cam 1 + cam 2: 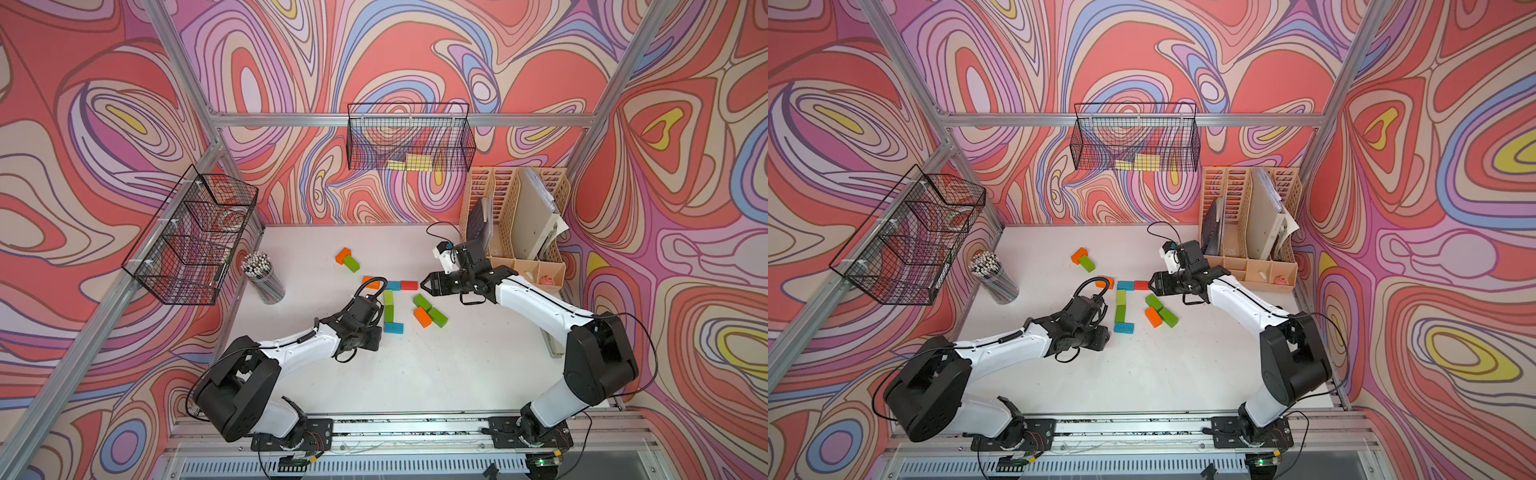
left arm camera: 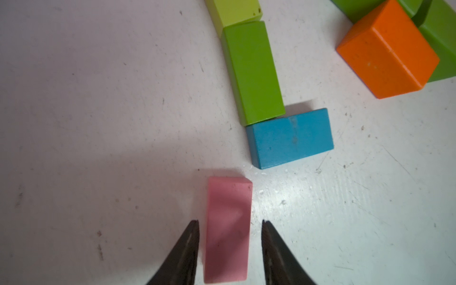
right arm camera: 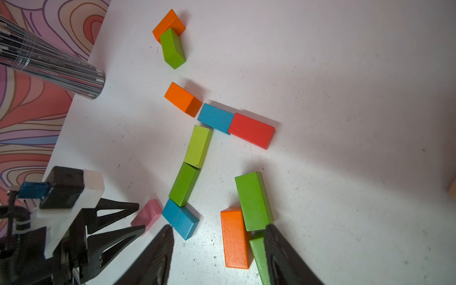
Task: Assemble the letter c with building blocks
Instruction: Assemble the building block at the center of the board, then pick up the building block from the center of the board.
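Two yellow pads in wire basket.

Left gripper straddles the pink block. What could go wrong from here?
1. The left gripper straddles the pink block with unequal gaps either side, so closing may slide or twist it.
2. The pink block lies close to the blue block, which touches the green block; a skewed lift or drag could knock both out of line.
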Available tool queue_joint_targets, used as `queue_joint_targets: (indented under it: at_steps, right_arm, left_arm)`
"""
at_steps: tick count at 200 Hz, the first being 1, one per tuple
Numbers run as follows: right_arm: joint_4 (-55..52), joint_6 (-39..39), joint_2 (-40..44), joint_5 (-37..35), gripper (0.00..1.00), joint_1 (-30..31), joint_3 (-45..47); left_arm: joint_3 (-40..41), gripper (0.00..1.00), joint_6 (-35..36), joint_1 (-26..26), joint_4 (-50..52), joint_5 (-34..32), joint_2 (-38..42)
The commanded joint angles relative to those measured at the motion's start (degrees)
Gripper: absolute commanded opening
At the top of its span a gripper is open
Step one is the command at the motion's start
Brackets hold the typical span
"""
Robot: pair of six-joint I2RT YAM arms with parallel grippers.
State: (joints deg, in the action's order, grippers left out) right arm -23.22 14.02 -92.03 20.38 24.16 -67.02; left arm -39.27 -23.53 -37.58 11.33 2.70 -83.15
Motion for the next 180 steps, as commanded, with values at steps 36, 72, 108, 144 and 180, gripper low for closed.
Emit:
queue_joint_targets:
  at_steps: [36, 72, 108, 144, 180]
  right_arm:
    - [-3.31, -0.88, 0.76, 5.96, 0.57, 0.27, 0.14]
    - [-5.50, -1.75, -1.65, 9.25, 0.55, 0.27, -0.64]
    - [-7.15, -2.50, -2.30, 9.19, 0.54, 0.30, -0.63]
    - [-8.13, -3.25, -2.37, 8.70, 0.54, 0.27, -0.73]
    - [-9.23, -3.39, -1.10, 7.31, 0.54, 0.32, -0.56]
  left_arm:
    - [-2.98, 0.46, 1.21, -1.26, 3.18, -2.18, -2.79]
    - [-4.04, 0.46, 1.39, -1.74, 5.11, -3.51, -4.26]
    - [-4.72, 0.44, 1.56, -2.41, 6.16, -5.40, -5.52]
    - [-5.27, 0.40, 1.82, -3.09, 6.64, -6.26, -6.43]
    - [-6.24, 0.29, 2.37, -3.94, 8.40, -7.60, -4.97]
